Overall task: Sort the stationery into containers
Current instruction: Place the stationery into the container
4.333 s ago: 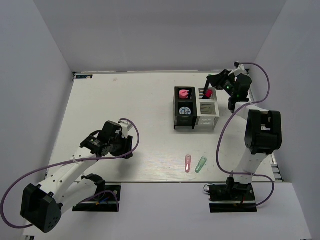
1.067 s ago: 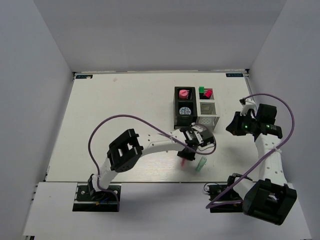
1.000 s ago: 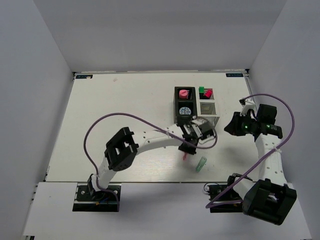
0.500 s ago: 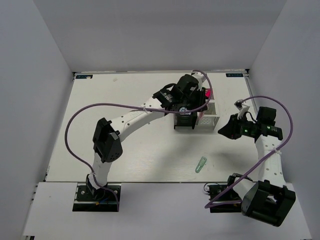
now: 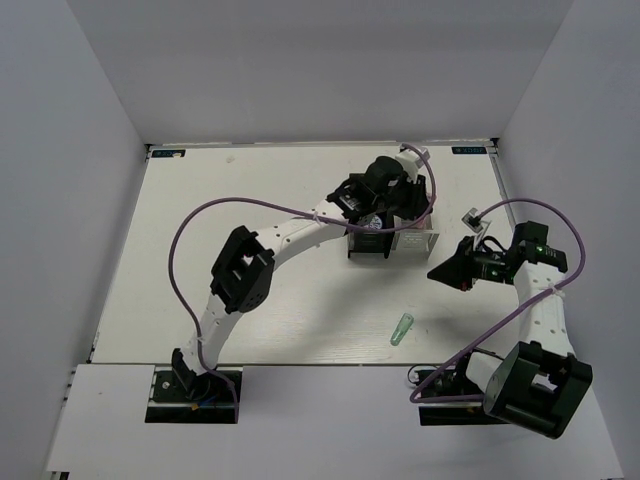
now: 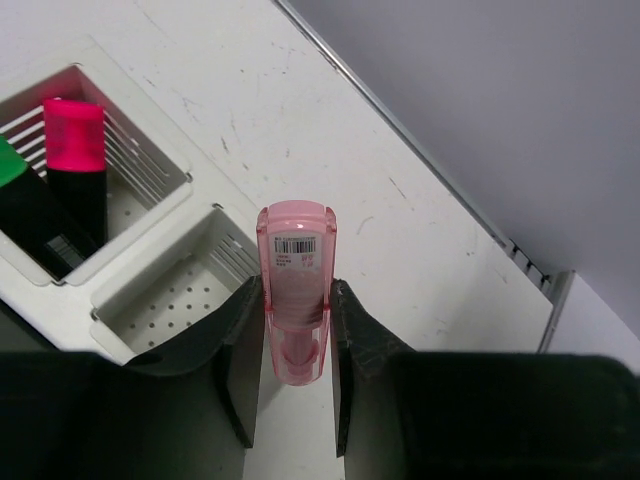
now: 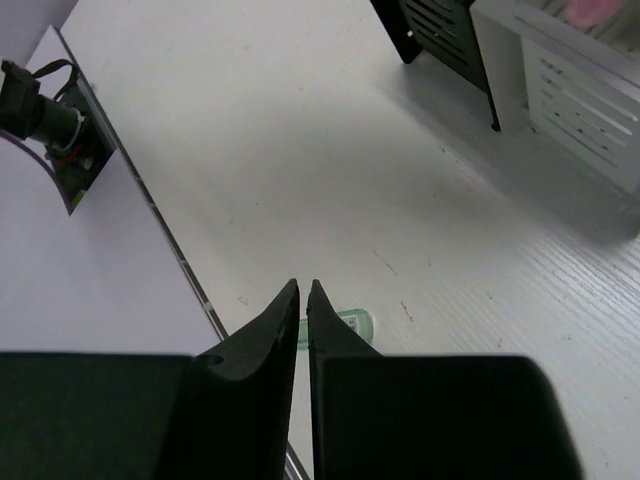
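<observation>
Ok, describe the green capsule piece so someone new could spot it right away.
Start at the white table, then the mesh organiser on its right half. Nearer the arm bases than that, the green capsule lies alone, flat on the table. It's translucent green; its pink twin is up in the left pincer.

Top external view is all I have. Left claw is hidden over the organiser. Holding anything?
Observer: Yes. The left wrist view shows the left claw shut on the pink capsule.
Operator: What's below it?
Observer: Roughly the edge of an empty white compartment. The one beside it holds a pink-capped marker and a green-capped marker.
Operator: Right claw?
Observer: The right claw is shut on nothing. The green capsule lies well below its tips.
</observation>
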Action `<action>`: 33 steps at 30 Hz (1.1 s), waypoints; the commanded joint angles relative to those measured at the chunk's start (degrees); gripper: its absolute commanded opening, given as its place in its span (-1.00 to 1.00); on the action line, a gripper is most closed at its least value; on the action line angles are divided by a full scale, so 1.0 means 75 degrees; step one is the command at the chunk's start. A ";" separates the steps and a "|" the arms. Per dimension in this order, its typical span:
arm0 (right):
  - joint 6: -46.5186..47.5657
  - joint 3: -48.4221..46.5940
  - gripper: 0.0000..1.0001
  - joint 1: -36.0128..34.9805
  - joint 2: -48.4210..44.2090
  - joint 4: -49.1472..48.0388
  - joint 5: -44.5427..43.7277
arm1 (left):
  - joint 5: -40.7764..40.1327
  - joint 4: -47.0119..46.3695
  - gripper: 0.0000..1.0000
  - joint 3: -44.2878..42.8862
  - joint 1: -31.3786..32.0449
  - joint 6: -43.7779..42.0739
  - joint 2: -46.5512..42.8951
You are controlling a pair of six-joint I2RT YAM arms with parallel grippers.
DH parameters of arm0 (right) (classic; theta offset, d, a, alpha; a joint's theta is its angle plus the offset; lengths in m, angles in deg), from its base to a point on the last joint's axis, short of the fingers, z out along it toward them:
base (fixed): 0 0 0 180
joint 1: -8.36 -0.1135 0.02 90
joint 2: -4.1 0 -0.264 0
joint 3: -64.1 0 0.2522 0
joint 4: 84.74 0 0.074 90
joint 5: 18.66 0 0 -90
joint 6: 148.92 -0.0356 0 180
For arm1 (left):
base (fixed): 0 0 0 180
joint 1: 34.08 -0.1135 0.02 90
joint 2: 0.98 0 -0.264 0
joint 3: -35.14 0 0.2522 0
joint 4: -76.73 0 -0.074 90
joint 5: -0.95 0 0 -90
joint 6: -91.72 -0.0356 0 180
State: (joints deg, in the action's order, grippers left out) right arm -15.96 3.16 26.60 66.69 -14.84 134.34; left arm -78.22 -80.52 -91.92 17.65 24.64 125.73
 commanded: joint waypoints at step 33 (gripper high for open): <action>0.8881 -0.0790 0.81 0.0112 0.1511 0.5159 0.0542 | -0.0776 -0.0415 0.39 0.1709 0.0532 -0.1284 -0.2795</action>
State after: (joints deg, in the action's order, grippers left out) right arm 33.32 -4.77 28.46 78.93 4.15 138.58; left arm -83.83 -82.86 -83.70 18.37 18.13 117.43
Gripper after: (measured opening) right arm 0.902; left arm 0.658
